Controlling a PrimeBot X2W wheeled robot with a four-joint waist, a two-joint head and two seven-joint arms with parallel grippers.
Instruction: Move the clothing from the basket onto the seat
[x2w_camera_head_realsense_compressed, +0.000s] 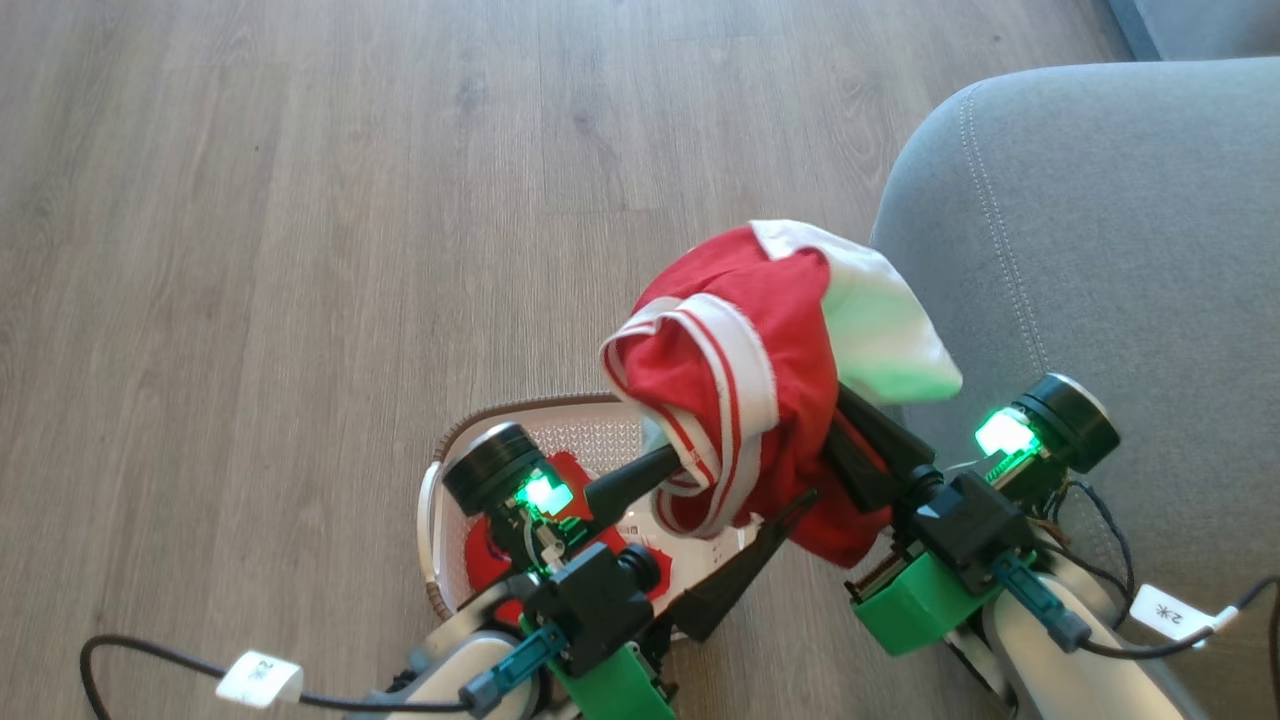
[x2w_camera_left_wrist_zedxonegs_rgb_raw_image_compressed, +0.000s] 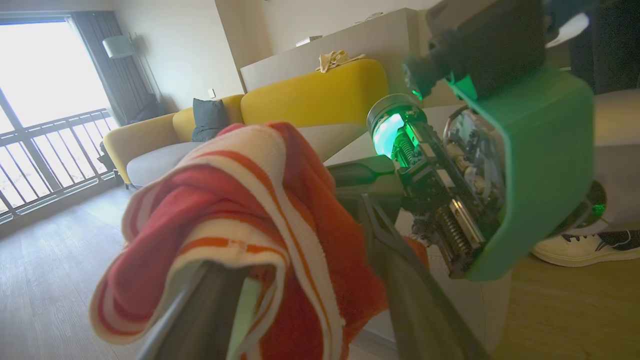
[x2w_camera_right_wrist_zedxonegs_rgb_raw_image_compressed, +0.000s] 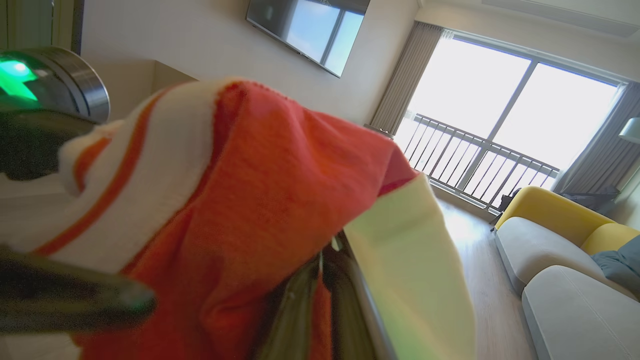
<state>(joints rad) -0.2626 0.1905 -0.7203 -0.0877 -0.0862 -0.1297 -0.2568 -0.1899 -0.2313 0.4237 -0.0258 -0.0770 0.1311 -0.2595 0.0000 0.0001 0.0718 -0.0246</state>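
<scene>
The red garment (x2w_camera_head_realsense_compressed: 760, 330), white trim and lining showing, hangs bunched in the air over the wooden floor (x2w_camera_head_realsense_compressed: 300, 250). It is between the basket (x2w_camera_head_realsense_compressed: 432, 500) and the grey seat (x2w_camera_head_realsense_compressed: 1100, 230), not yet above the cushion. The right gripper (x2w_camera_head_realsense_compressed: 862, 432) is clamped into its folds. The left gripper (x2w_camera_head_realsense_compressed: 745, 478) stands spread wide, but one finger (x2w_camera_head_realsense_compressed: 630, 478) pokes under the striped trim band. That's what I'd worry about: swing right and the band could catch there, tugging the cloth out of the pinch and onto the floor. Another red piece (x2w_camera_head_realsense_compressed: 487, 560) lies in the basket.
</scene>
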